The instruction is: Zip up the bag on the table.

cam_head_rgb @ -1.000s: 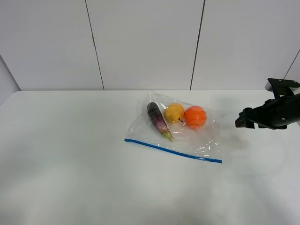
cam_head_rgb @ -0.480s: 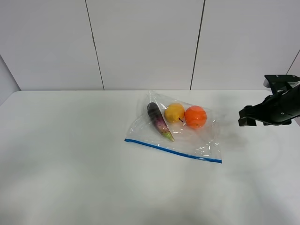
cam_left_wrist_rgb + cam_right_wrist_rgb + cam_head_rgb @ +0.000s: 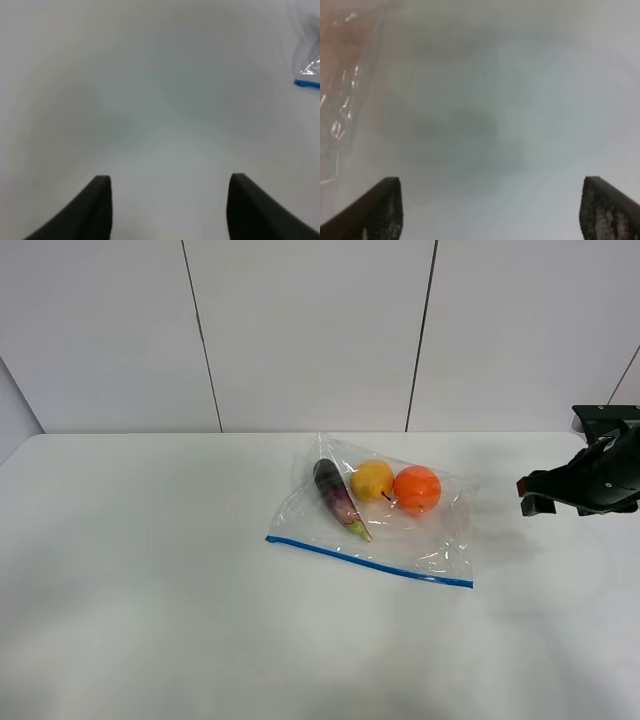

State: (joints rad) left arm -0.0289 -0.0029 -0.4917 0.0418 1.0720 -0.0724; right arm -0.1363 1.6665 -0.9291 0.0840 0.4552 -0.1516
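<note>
- A large, plain white table point(image 3: 150, 590) with a smooth flat top fills most of the room's view, and pale grey wall panels point(image 3: 310, 330) stand behind its far edge.
- A clear, crinkly plastic zip bag point(image 3: 375, 515) lies flat on the table, a little right of the middle as seen from the high camera.
- A thin blue zipper strip point(image 3: 368, 561) runs along the bag's near edge, slanting down toward the right.
- Three pieces of produce show through the plastic, side by side near the far end of the bag: a long dark purple eggplant point(image 3: 338, 497) on the left, a round yellow fruit point(image 3: 372, 481) in the middle, and a round orange fruit point(image 3: 417, 489) on the right. The yellow and orange fruits appear to touch.
- The black right gripper point(image 3: 535, 496) hangs over the table at the right edge of the high view, well apart from the bag and pointing toward it.
- In the right wrist view its two dark fingertips point(image 3: 385, 207) stand far apart with only bare table between them; it has hold of nothing. The bag's shiny wrinkled plastic point(image 3: 340, 105) shows at one side of that picture.
- The left arm does not show in the high view.
- In the left wrist view the left gripper point(image 3: 167, 207) has its two dark fingertips point(image 3: 97, 207) spread wide over bare white table, gripping nothing. A small corner of the bag with the end of the blue strip point(image 3: 306, 83) shows at the far edge of that picture.
</note>
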